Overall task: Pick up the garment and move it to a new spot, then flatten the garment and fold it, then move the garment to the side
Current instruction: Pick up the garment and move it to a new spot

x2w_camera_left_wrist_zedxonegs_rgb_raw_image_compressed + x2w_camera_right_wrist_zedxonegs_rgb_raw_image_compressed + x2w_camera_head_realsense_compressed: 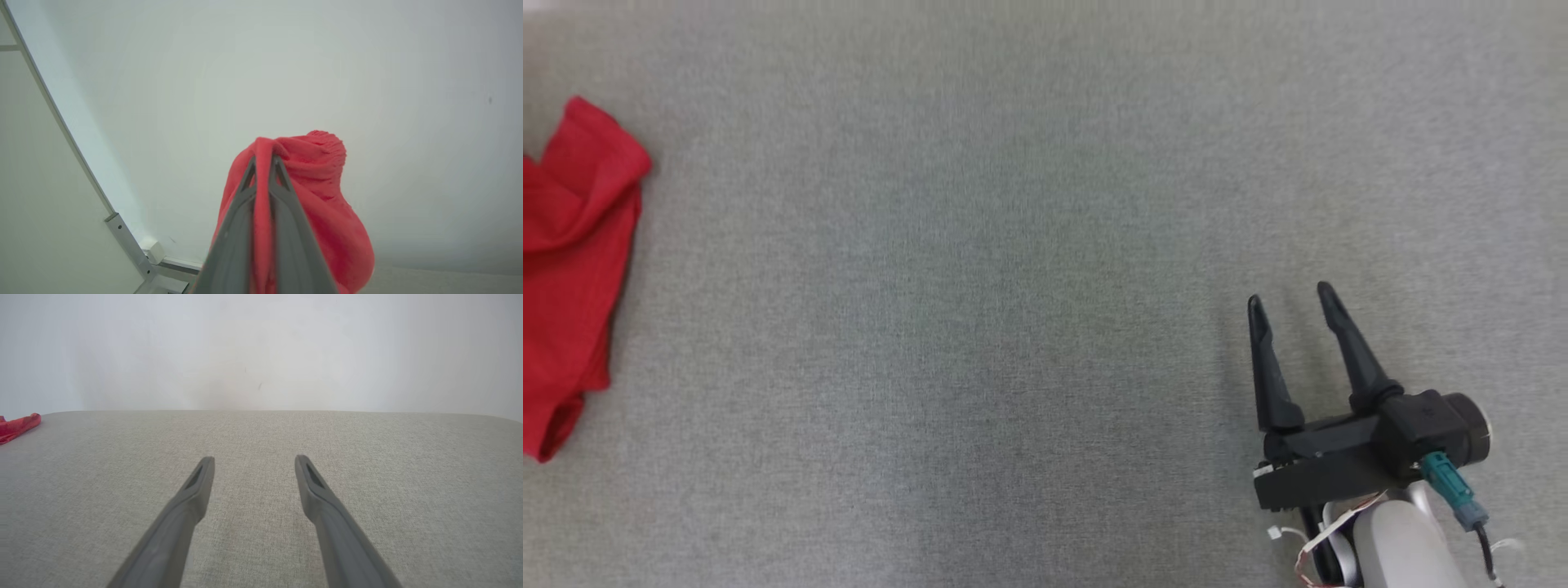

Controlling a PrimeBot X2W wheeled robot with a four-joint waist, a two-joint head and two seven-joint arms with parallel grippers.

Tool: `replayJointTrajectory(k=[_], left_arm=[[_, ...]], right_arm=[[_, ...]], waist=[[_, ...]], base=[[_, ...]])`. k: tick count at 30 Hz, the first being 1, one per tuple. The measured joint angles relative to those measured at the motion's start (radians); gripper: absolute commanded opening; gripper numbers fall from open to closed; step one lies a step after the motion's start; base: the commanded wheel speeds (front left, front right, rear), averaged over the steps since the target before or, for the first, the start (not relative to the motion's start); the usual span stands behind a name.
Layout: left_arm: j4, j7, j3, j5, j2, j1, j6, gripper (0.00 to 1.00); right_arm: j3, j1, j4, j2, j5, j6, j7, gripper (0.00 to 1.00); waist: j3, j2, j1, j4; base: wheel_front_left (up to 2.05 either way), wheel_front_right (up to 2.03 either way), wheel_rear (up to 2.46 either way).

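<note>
The red garment [572, 269] hangs bunched above the grey fabric surface at the far left edge of the head view, partly cut off by the frame. In the left wrist view my left gripper [264, 161] is shut on a fold of the red garment [322, 196], which drapes over and hangs beside the fingers, lifted against a pale wall. My right gripper [1290, 298] rests open at the lower right, nothing between its fingers. The right wrist view shows my right gripper [253, 461] open above the surface, with a corner of the garment [18, 425] at far left.
A pale wall [261, 347] rises behind the surface's far edge. A metal frame bar with a white corner piece [126, 241] stands at the lower left of the left wrist view. Bare grey fabric spreads between the garment and my right gripper.
</note>
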Motion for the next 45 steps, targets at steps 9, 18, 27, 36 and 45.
replayJointTrajectory(k=[9,18,27,36,45], left_arm=[[-0.369,0.136,-0.143,0.03,-0.046,-0.046,-0.038,0.0],[-0.584,0.245,-0.27,0.027,-0.146,0.001,-0.034,0.0],[-0.643,0.28,-0.425,0.019,-0.25,0.11,-0.046,0.0],[-0.511,0.201,-0.489,-0.002,-0.316,0.295,-0.02,0.0],[-0.246,0.072,-0.547,-0.035,-0.407,0.437,-0.017,0.0]], right_arm=[[0.02,0.009,0.047,0.023,0.037,0.0,0.0,1.0],[0.034,0.028,0.081,0.026,0.095,0.0,0.0,1.0],[0.048,0.04,0.101,0.027,0.134,0.0,0.0,1.0],[0.057,0.038,0.113,0.027,0.145,0.0,0.0,1.0],[0.07,0.027,0.135,0.027,0.149,0.0,0.0,1.0]], waist=[[-0.067,-0.0001,0.0,-0.07],[-0.098,-0.0001,0.0,-0.198],[-0.118,-0.0001,0.0,-0.31],[-0.111,-0.0001,0.0001,-0.345],[-0.099,0.0,0.0001,-0.334]], base=[[0.0,0.0,0.0],[0.0,0.0,0.0],[0.0,0.0,0.0],[0.0,0.0,0.0],[0.0,0.0,0.0]])
